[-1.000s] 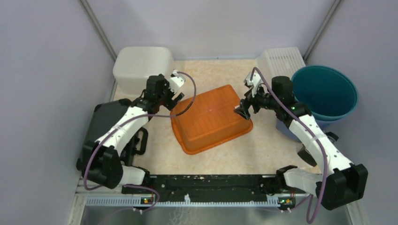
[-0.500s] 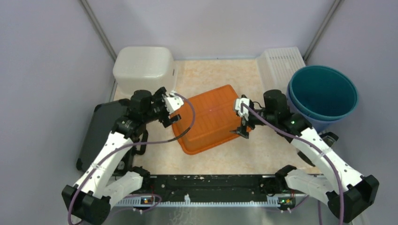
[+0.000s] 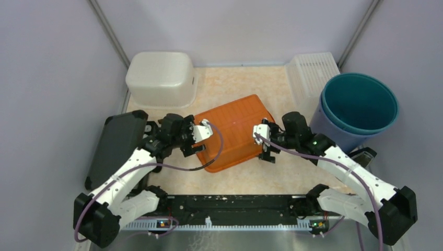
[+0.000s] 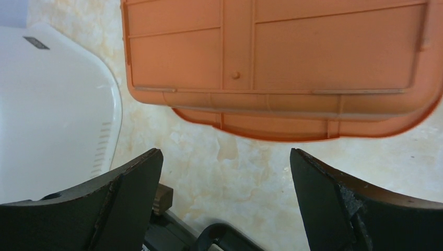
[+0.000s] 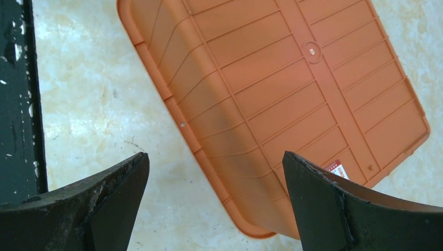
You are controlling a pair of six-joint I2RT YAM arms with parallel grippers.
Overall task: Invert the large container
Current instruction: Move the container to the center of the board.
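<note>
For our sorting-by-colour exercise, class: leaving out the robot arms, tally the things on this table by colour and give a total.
Orange: 1, the upturned orange ribbed plastic tub
White: 2, the white rounded plastic tub and the white slatted plastic crate
Teal: 1, the teal round plastic bucket
Blue-purple: 1, the bucket holding the teal one
Black: 2, the black flat case and the dark object beside the buckets
Total: 7

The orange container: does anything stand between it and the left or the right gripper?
Nothing visible does. The left gripper is open, with only bare table between it and the rim of the orange container. The right gripper is open too, and the container's ribbed base lies directly in front of it.
</note>
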